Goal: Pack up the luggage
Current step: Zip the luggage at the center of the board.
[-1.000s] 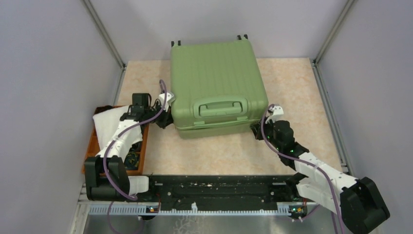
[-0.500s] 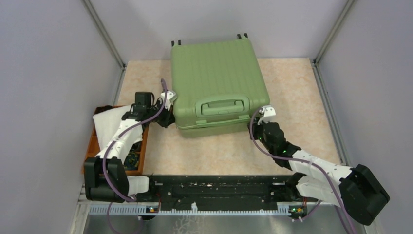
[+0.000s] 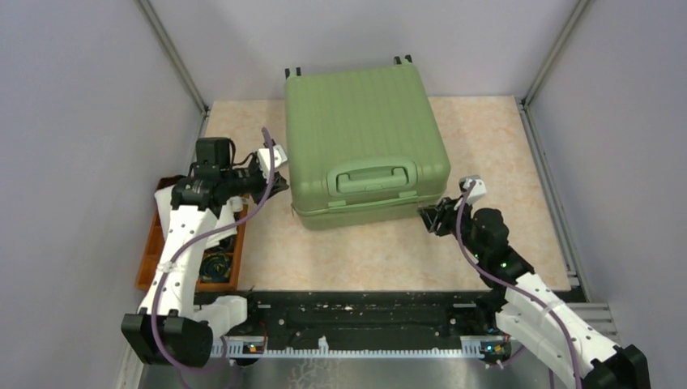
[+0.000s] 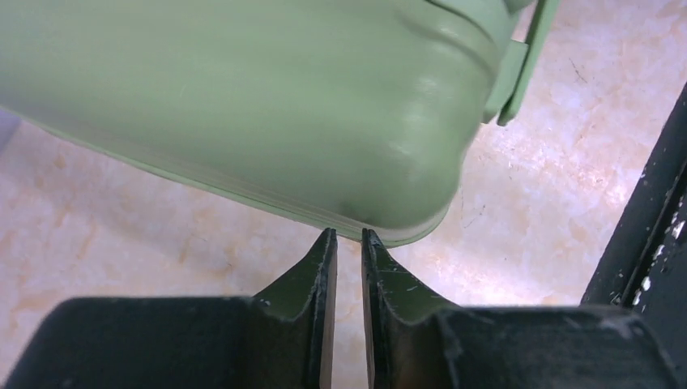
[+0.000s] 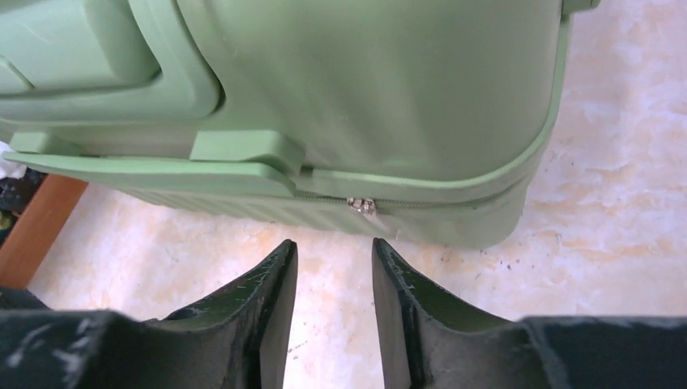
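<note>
The luggage (image 3: 364, 138) lies shut on the bench (image 3: 502, 154), left fingers (image 4: 314, 284) barely parted and right fingers (image 5: 271, 292) wider, both empty at its near corners; opening and packing it likely remain.

- I am in a lab test cell: plain grey panel walls (image 3: 73, 121) box in my counter (image 3: 502, 154) on three sides.
- Aluminium frame posts (image 3: 172, 55) stand at the corners.
- A black mounting rail (image 3: 364, 312) edges it.

Luggage (image 3: 364, 138) on table (image 3: 494, 154), between left tool (image 3: 279, 184) and right tool (image 3: 428, 216); tray (image 3: 148, 259) far left.
</note>
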Tool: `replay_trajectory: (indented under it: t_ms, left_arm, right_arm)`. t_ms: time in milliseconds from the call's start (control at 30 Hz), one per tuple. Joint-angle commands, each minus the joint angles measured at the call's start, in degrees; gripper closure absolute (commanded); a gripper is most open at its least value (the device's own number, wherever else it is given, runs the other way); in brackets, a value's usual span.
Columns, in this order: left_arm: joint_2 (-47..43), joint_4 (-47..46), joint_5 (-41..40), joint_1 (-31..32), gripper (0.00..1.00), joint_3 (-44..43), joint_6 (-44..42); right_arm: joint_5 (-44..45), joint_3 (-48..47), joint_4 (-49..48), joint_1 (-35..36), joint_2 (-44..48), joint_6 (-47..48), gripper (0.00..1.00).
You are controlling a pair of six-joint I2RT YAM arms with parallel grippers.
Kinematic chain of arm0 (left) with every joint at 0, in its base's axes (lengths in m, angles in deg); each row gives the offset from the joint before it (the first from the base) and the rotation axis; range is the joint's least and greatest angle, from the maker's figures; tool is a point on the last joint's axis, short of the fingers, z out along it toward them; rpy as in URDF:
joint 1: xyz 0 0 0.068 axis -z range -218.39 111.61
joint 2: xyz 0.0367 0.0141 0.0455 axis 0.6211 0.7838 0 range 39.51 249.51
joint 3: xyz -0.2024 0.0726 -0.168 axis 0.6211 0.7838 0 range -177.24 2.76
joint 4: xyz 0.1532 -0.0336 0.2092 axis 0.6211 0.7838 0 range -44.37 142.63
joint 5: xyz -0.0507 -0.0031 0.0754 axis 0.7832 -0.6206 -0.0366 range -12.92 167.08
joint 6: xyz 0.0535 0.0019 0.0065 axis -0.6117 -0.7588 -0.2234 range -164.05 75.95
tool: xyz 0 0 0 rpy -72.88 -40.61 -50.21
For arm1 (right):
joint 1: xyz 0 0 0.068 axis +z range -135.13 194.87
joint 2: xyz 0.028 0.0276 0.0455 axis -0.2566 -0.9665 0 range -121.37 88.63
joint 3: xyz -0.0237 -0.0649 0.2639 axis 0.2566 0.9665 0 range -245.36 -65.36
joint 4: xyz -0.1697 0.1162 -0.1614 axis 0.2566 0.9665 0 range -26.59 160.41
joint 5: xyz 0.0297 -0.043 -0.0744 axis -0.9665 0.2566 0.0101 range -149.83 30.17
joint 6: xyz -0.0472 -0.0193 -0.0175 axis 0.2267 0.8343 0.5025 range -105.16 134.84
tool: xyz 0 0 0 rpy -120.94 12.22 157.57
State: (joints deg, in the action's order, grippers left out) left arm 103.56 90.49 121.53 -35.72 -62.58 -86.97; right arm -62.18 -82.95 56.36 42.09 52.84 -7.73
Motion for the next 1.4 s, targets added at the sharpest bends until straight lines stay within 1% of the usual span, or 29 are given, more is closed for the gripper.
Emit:
replay_trajectory:
  t_ms: [0,33,100,200,267,300,400,467,567,600,667,733,800,900,1000,1067,1167,1267,1367]
  left_arm:
    - [-2.03,3.12,1.92,2.6,0.77,0.34,-8.99]
    - [-2.09,3.42,1.16,4.09,0.76,-0.48,-10.1]
    - [-3.08,2.75,-2.29,9.46,0.74,-1.86,-11.15]
    - [-4.28,0.74,-8.84,20.84,0.62,-2.73,-11.05]
    - [-3.1,0.45,-14.37,29.49,0.53,-3.53,-10.96]
    - [-1.78,0.81,-17.16,33.49,0.51,-4.21,-10.97]
    - [2.74,2.2,-23.62,43.29,0.5,-7.39,-12.16]
    - [4.37,1.88,-26.68,47.25,0.49,-9.92,-13.44]
    - [5.11,-1.03,-31.81,47.14,0.46,-13.43,-11.56]
    - [5.12,-1.05,-31.87,46.74,0.43,-14.46,-11.16]
    - [5.1,-0.33,-28.81,47.11,0.36,-16.39,-9.84]
    - [6.61,-0.43,-27.65,49.84,0.29,-18.1,-8.05]
    - [11.2,0.05,-28.14,52.26,0.27,-20.92,-6.08]
    - [19.78,3.44,-24.21,52.87,0.26,-28.47,-2.11]
    - [27.74,5.71,-24.47,53.39,0.25,-33.49,0.62]
    - [32.02,7.57,-25.28,53.4,0.27,-37.15,2.23]
    - [35.21,7.29,-28.18,53.4,0.3,-39.84,5.12]
    - [36.39,5.65,-31.86,53.39,0.32,-40.3,6.91]
    - [36.67,4.88,-33.34,53.38,0.32,-39.77,7.82]
  right_arm:
    - [-1.07,-1.11,3.17,-0.16,0.89,1.12,0.6]
    - [-1.6,-1.03,2.04,-0.15,0.18,1.41,0.59]
    - [-2.13,-0.68,-0.35,-0.16,-2.95,1.46,0.58]
    - [-2.57,0.09,-5.44,-0.13,-6.72,1.02,0.57]
    - [-2.66,0.16,-8.85,-0.09,-8.49,0.72,0.57]
    - [-2.74,-0.07,-9.45,-0.08,-9.37,0.71,0.57]
    - [-2.27,-0.49,-8.93,0.39,-10.72,0.81,0.57]
    - [-1.28,0.3,-8.26,0.53,-9.95,0.62,0.57]
    - [-0.1,1.64,-5.71,0.53,-6.36,0.19,0.56]
    - [0.46,1.99,-4.59,0.48,-4.85,-0.11,0.56]
    - [3.33,1.97,-1.13,0.47,-2.34,-1.16,0.56]
    - [6.16,1.19,1.85,-0.31,-1.03,-1.91,0.54]
    - [6.64,-0.11,3.76,-1.79,-0.98,-2.41,0.53]
    - [6.7,-1.85,5.98,-3.42,-2.14,-2.31,0.5]
    - [5.3,-3.4,6.96,-6.04,-3.18,-2.78,0.46]
    - [4.58,-3.53,6.96,-6.98,-2.97,-3.15,0.45]
    - [4.61,-3.61,7.66,-7.42,-2.47,-3.48,0.44]
    - [4.35,-3.76,9.12,-7.89,-1.79,-3.58,0.44]
    - [4.02,-3.45,9.92,-8.65,-1.07,-3.58,0.44]
